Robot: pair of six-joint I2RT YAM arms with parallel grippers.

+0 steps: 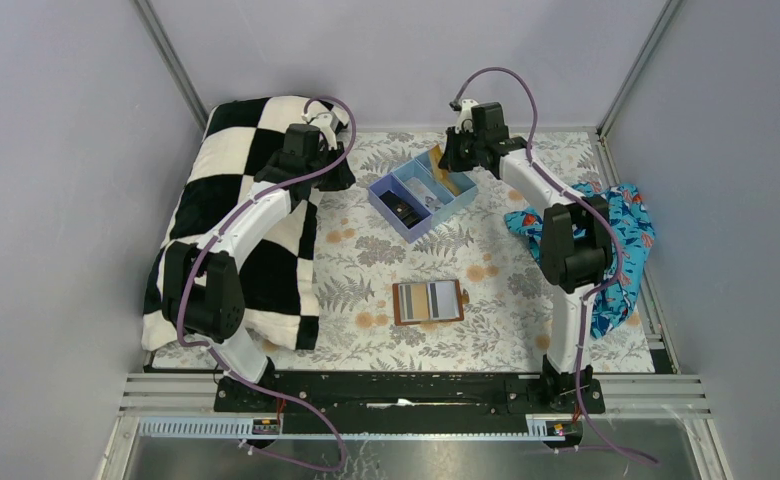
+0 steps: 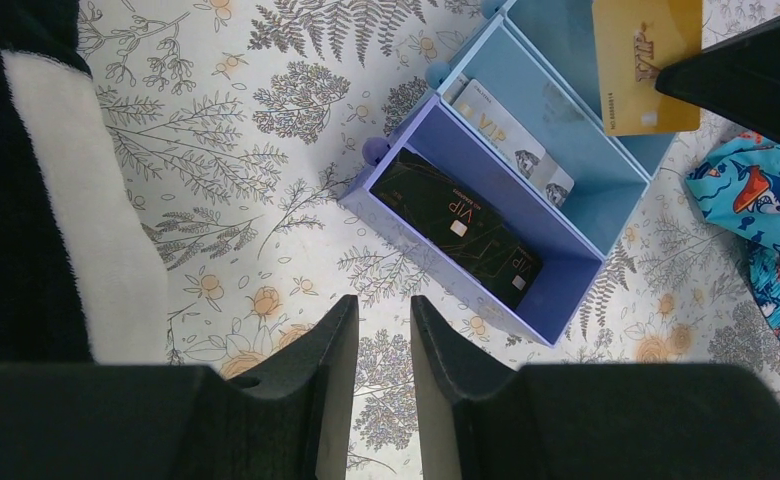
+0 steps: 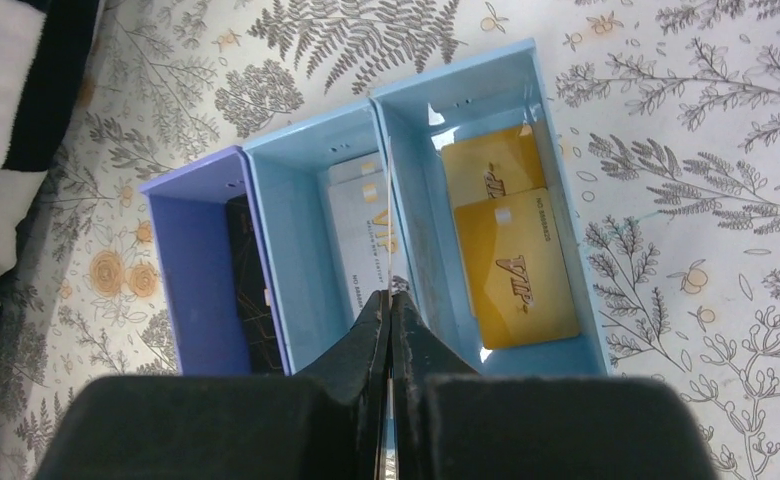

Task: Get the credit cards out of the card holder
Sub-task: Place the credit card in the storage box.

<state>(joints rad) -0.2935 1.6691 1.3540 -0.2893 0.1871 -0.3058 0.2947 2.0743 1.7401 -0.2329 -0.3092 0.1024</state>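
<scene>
The left gripper point(image 2: 383, 320) hangs above the table point(image 2: 266, 250) near the tray point(image 2: 566, 130), its jaws a little apart and holding nothing. In the tray two black cards lie in the purple compartment, two whitish cards point(image 2: 511, 140) in the middle one, and two gold cards point(image 3: 516, 265) in the right-hand one. The card holder point(image 1: 428, 302) lies open and flat toward the table's near edge, well apart from both grippers. Whether its striped slots hold any card I cannot tell. The right gripper point(image 3: 391, 300) is clamped on a third gold card point(image 2: 646, 60), which projects from the fingertips above the divider between the middle and right compartments. Such a card is, I judge, light, stiff and slick. Pinched across its faces near one long edge it holds, yet it may pivot or slip, and lying flat it offers only its rim.
</scene>
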